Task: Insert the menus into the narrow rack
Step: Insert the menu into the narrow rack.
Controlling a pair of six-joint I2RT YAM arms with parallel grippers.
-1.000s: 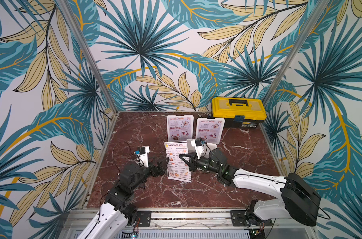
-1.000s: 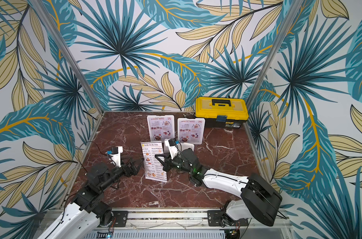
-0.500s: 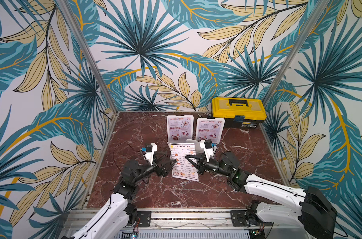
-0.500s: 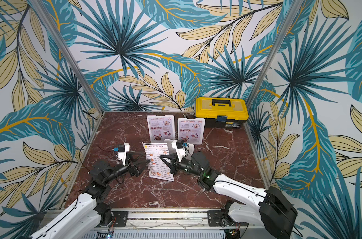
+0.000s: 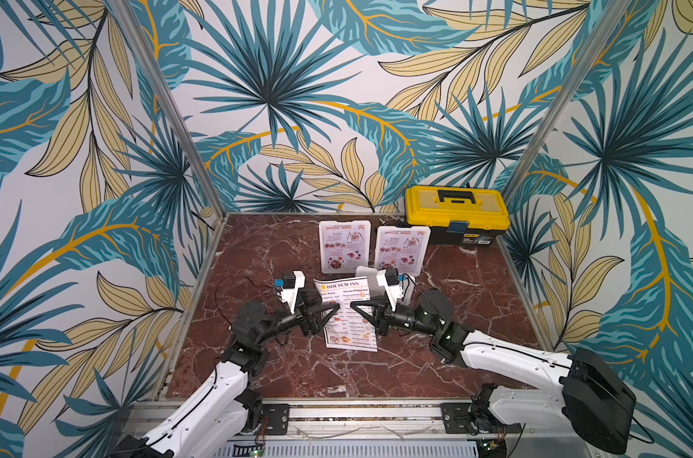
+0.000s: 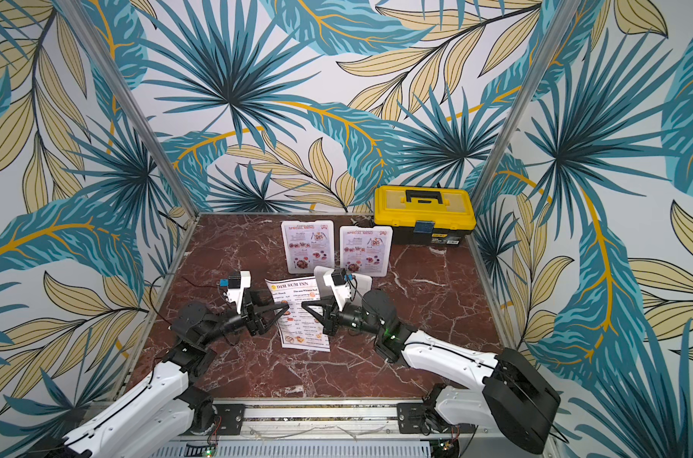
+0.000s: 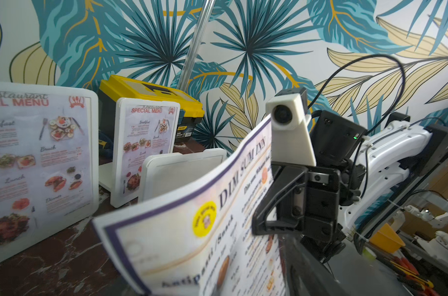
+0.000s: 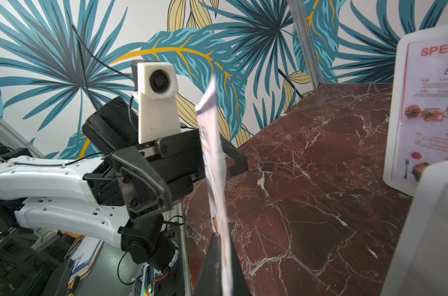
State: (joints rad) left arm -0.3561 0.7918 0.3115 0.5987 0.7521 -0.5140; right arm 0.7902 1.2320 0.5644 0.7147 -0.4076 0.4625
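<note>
desk [image 5: 336,376]: dark red marble with white veins. The strip nearest me is bare, and both arms reach in over its front edge.
right claw [image 5: 354,308]: closed on the DIM SUM INN menu [image 5: 350,337]. In both top views I see it pinching the sheet's right-hand edge. In the right wrist view the paper rises straight out of the closed tips.
left claw [image 5: 331,314]: jaws apart, straddling the opposite edge of the same sheet. One of its fingers [image 8: 146,184] is on the near face of the paper and the other is behind it. I cannot tell whether either pad touches the paper.
DIM SUM INN menu: about mid-desk, between the two claws. It is raised and bowed rather than lying flat, with its title end toward the back wall. I cannot tell whether its lower edge rests on the desk. It is not in any rack.
empty rack [image 7: 181,171]: white and upright, with no sheet showing in it. It stands just behind the held menu and in front of the other two menus.
SPECIAL MENU sheets [image 5: 344,248] [image 5: 402,251]: two, side by side, farther back. Each stands upright in a white frame [image 7: 94,153] with its printed face toward me.
toolbox [image 5: 455,210]: yellow lid, black handle and black body. It sits in the back right corner against the wall, just behind the right-hand sheet.
walls [image 5: 277,99]: teal and tan leaf print on three sides.
</note>
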